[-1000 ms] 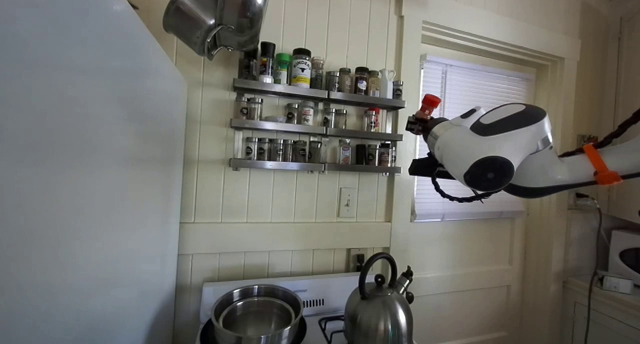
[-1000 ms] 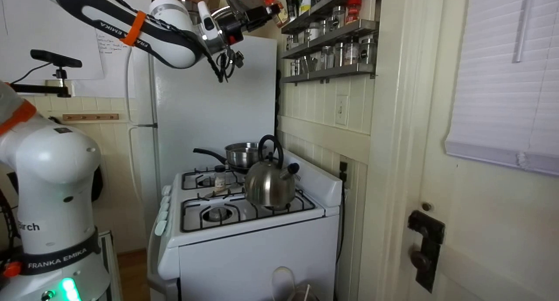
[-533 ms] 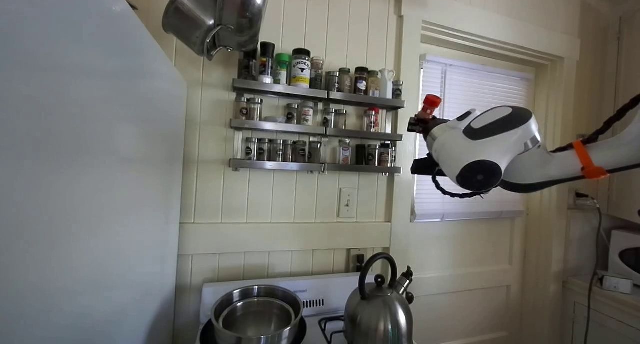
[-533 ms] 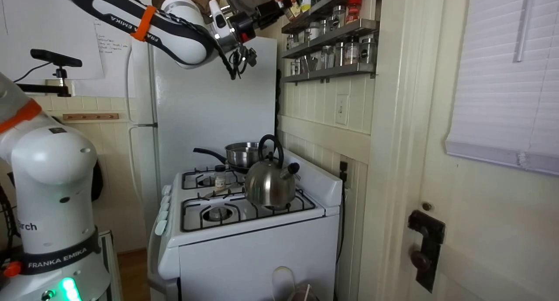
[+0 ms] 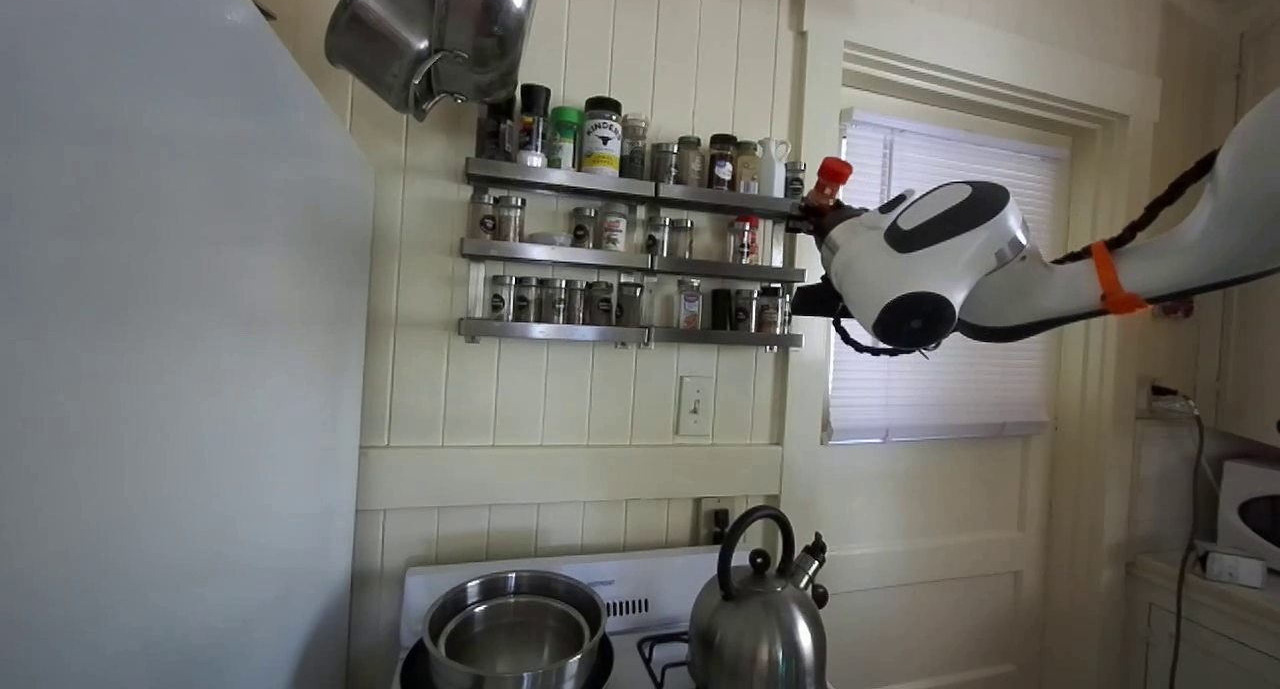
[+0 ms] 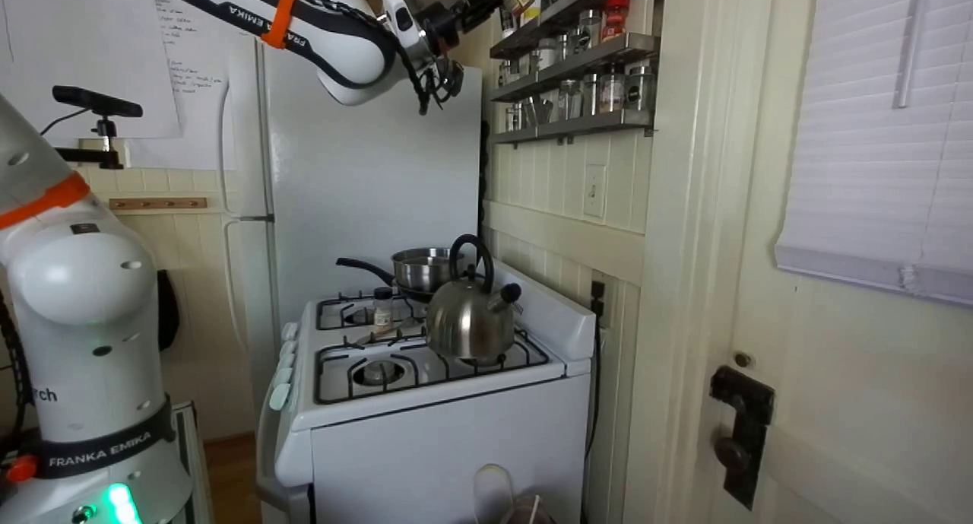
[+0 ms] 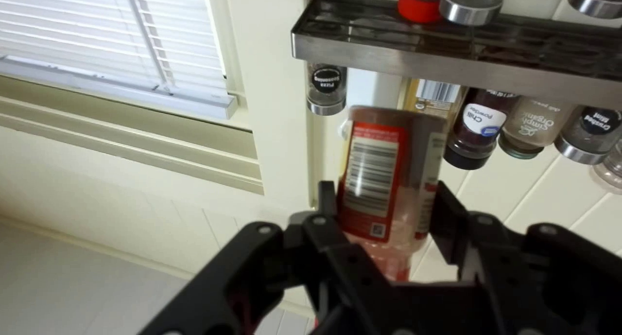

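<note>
The gripper [image 7: 387,211] has its jaws closed around a red-capped bottle [image 7: 371,174], one finger on each side of the body, the base jutting beyond the fingertips. The bottle is near the end of the top shelf [image 7: 437,67], close, as the wrist view has it, to the pizza seasoning jar [image 7: 326,88] and the chili powder jar [image 7: 478,126]; in an exterior view its red cap [image 5: 834,170] is uppermost and tipped a little. Slow, small moves seem best here, since that free base would probably be first to knock either jar or catch the shelf's front edge (the gap in depth is hard to read from any single view). Holding the squeeze steady, turning the wrist to straighten the bottle and keeping its base above the edge should avoid knocks.
</note>
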`<move>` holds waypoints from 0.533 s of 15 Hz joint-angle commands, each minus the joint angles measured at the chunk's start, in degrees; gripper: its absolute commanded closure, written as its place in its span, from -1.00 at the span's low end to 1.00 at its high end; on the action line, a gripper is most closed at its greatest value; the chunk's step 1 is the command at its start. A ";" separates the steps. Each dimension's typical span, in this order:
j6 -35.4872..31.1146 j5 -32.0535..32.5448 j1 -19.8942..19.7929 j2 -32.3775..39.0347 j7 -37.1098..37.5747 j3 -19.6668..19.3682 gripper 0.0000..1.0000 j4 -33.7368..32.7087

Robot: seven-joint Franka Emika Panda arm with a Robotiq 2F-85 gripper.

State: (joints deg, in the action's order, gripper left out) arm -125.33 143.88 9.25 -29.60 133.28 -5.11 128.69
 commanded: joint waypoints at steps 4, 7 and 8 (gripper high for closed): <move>-4.98 -0.04 -10.57 6.71 5.55 5.35 0.52 -6.64; -4.74 -0.04 -13.93 8.83 7.84 6.63 0.52 -7.65; -4.75 -0.04 -14.95 9.58 8.44 6.96 0.52 -8.08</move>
State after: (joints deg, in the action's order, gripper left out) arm -128.22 143.84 -1.87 -22.41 138.57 -0.11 122.89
